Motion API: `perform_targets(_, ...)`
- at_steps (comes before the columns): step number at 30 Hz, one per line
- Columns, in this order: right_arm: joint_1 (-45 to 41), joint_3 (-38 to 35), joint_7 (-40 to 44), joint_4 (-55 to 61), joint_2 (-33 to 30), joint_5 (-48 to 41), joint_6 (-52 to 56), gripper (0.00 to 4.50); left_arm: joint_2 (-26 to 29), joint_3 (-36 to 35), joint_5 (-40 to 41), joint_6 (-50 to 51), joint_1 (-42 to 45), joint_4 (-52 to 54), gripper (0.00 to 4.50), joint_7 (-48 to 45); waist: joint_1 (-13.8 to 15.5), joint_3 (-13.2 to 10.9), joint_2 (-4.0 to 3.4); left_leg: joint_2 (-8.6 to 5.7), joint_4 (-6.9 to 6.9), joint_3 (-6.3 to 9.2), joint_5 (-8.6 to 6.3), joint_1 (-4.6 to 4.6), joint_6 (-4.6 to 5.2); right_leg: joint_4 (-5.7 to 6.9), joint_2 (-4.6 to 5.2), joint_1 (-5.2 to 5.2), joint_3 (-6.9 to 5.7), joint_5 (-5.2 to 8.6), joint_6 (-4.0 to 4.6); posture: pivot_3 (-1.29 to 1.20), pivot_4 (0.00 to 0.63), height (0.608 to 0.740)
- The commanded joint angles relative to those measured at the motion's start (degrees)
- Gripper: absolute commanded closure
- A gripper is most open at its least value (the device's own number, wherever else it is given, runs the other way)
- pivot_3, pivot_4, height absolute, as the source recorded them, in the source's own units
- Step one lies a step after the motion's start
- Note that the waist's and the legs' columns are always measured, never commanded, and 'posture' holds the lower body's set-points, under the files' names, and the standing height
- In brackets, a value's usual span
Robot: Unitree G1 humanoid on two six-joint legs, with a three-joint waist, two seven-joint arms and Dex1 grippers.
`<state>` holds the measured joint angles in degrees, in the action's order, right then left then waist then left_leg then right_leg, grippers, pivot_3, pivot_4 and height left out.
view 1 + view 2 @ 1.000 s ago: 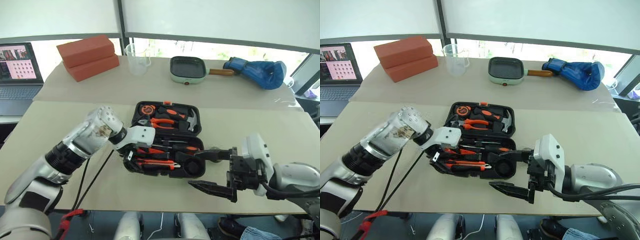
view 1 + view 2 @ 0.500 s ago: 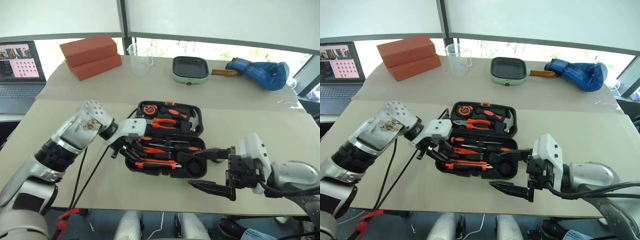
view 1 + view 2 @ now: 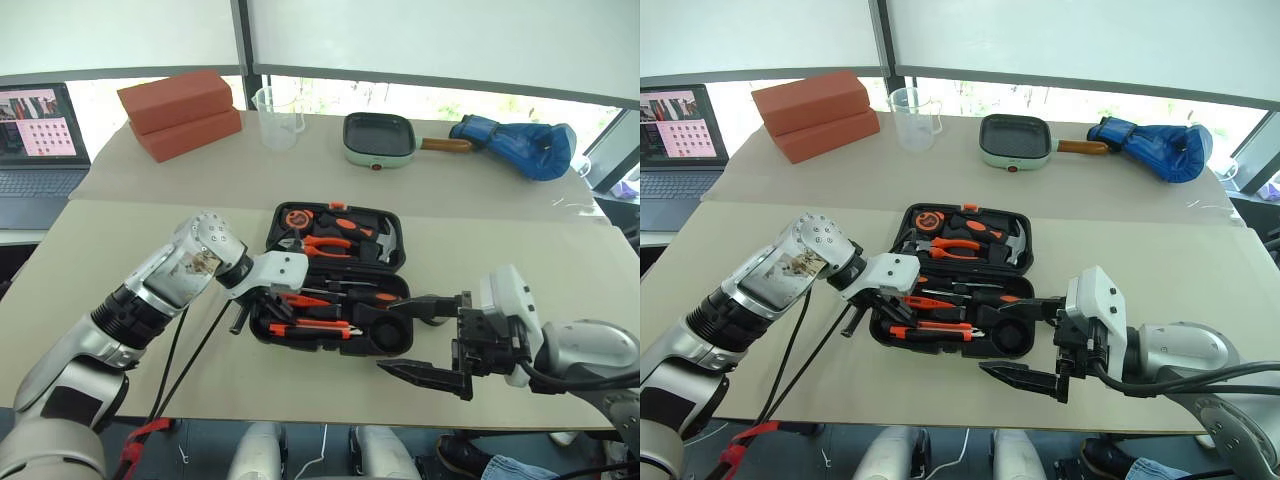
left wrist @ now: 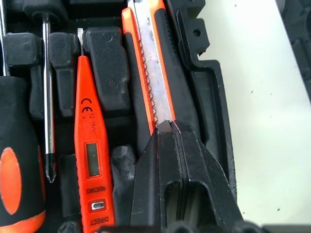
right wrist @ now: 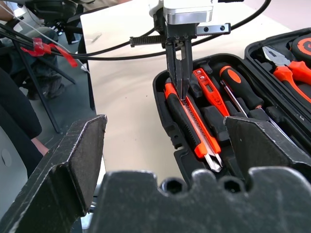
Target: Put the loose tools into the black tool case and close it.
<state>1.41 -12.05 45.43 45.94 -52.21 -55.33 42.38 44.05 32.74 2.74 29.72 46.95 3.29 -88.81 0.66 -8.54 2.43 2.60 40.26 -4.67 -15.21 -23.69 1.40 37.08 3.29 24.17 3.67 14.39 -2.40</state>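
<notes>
The black tool case (image 3: 398, 252) lies open in the middle of the near table. Its front half holds an orange-and-black utility knife (image 5: 192, 124), a slim orange tool (image 4: 87, 141) and screwdrivers (image 5: 240, 87), each in a moulded slot. My left gripper (image 5: 181, 90) is shut and points down into the case's left end. Its closed tips (image 4: 167, 128) rest on top of the knife. My right gripper (image 3: 425, 340) hangs open just off the case's front right corner, with nothing between its fingers.
The lid half holds pliers (image 3: 325, 243), a tape measure (image 3: 296, 216) and a hammer. On the far table stand red bricks (image 3: 180, 112), a clear measuring cup (image 3: 278, 117), a green-rimmed pan (image 3: 378, 135) and a blue glove (image 3: 520, 145). A laptop (image 3: 35, 135) sits far left.
My left gripper's fingers have gone from open to shut, and their tips now sit on the knife at the case's left end. The right arm has kept still.
</notes>
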Motion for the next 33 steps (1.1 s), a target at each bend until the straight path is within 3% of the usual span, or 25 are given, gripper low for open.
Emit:
perform_targets(1,0.3,-1.5,-0.4,1.2,0.1,-0.7,-0.9,0.00,0.0,2.2,-2.5,-2.9,-1.5,1.0,4.48,-0.3,-0.1,0.0,0.00,0.00,0.00,0.00,0.00,0.01,0.00,0.00,0.00,-0.01,0.00,0.00,0.00,0.00,0.150,0.740)
perform_targets(10,0.3,-1.4,-0.7,1.1,0.0,-0.8,-0.9,0.00,-1.9,0.1,-2.0,-1.2,-1.1,1.1,4.48,0.0,-0.2,0.0,-0.01,0.01,-0.01,0.00,-0.01,0.05,0.03,0.00,-0.01,-0.02,0.02,0.00,0.00,0.00,0.150,0.740)
perform_targets(16,0.6,-1.5,-0.3,1.0,-0.3,-0.8,-0.8,0.00,-2.5,-5.4,5.1,5.2,3.8,0.5,4.48,-3.2,0.0,0.0,0.00,0.00,0.06,0.01,-0.01,-0.05,0.02,0.01,0.00,0.02,0.01,0.00,-0.01,0.00,0.150,0.740)
perform_targets(30,0.8,-2.2,-1.1,1.6,-0.6,-1.6,-0.2,0.00,-2.4,1.8,-3.1,-6.0,-2.5,1.1,4.48,0.5,0.2,0.0,-0.01,-0.01,0.11,0.00,-0.03,-0.04,0.04,-0.01,0.02,-0.04,0.01,-0.01,-0.05,0.00,0.150,0.740)
perform_targets(33,0.8,-2.3,-1.5,1.9,-0.6,-1.9,-0.1,0.00,-2.9,3.7,-8.5,-13.1,-3.9,-1.6,4.48,4.3,0.3,0.1,-0.08,-0.02,0.11,0.00,-0.03,0.01,0.05,-0.01,0.02,-0.10,0.01,-0.01,-0.05,0.00,0.150,0.740)
